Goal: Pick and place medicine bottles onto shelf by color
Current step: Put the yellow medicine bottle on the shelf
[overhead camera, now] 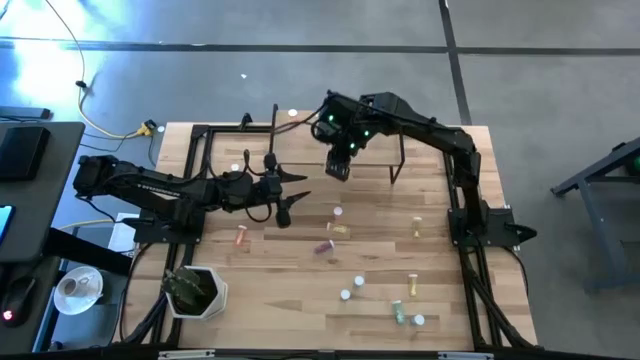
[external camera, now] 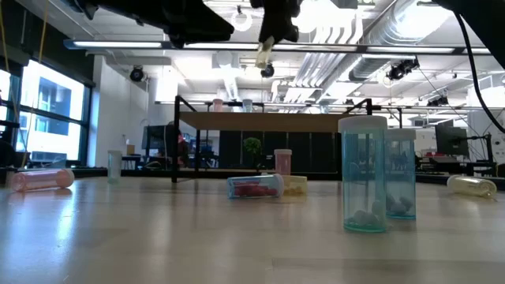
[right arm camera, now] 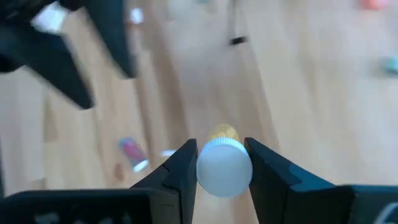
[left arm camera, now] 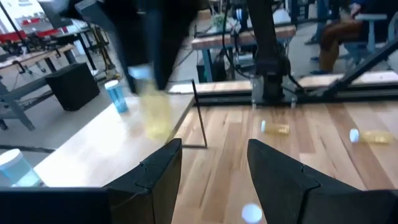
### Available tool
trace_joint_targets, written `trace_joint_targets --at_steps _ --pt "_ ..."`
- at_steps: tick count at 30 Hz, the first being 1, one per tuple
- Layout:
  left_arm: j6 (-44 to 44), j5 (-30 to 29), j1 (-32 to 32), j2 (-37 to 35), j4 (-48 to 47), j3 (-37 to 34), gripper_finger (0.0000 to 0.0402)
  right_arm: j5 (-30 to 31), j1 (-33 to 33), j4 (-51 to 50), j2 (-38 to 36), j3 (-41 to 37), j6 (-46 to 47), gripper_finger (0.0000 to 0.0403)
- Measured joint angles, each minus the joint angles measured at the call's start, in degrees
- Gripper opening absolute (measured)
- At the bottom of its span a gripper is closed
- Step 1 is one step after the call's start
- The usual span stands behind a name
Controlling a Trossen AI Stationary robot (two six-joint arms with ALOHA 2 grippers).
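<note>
- Right gripper [right arm camera: 222, 163] pinches yellow bottle [right arm camera: 224, 167] by its white cap, held up in air above shelf [overhead camera: 300, 150] area.
- Left gripper [left arm camera: 214, 171] w/ fingers spread, nothing between, hovers just beside shelf's near edge.
- Other bottles lie scattered on tabletop [overhead camera: 290, 300]; red one [external camera: 254, 187] on its side.
</note>
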Motion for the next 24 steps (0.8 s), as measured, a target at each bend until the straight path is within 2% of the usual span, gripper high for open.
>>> trace_joint_targets --at_steps 5,15,24 --pt "0.04 0.05 -0.67 -0.67 -1.42 0.00 0.0175 3.27 -6.17 0.18 -0.02 0.00 0.70 0.0104" --pt "0.03 0.43 -2.26 -0.67 -1.38 0.00 0.0175 1.94 -20.76 6.16 0.48 0.00 9.58 0.0104" --pt "0.04 0.43 -3.07 -0.67 -1.38 0.00 0.0175 0.20 -21.53 4.76 4.60 0.00 10.67 0.0104"
